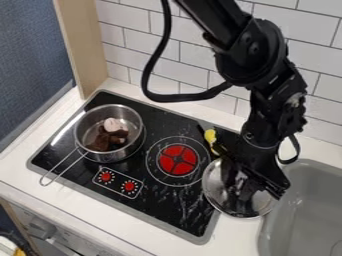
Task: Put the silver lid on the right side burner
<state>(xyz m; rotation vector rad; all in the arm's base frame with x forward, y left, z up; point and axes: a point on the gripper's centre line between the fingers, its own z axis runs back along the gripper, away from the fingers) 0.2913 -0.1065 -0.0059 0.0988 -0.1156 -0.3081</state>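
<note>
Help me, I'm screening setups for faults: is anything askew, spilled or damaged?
The silver lid overlaps the right edge of the cooktop, off the red burner, so it looks misplaced. Pale marks show nearby; scuffs or glare, I can't tell.

White wall tiles (123,17) with grey grout rise behind the white tabletop (234,237), a pale wood panel (83,45) and dark blue surface (33,60) at left, a grey sink (314,205) at right
</note>
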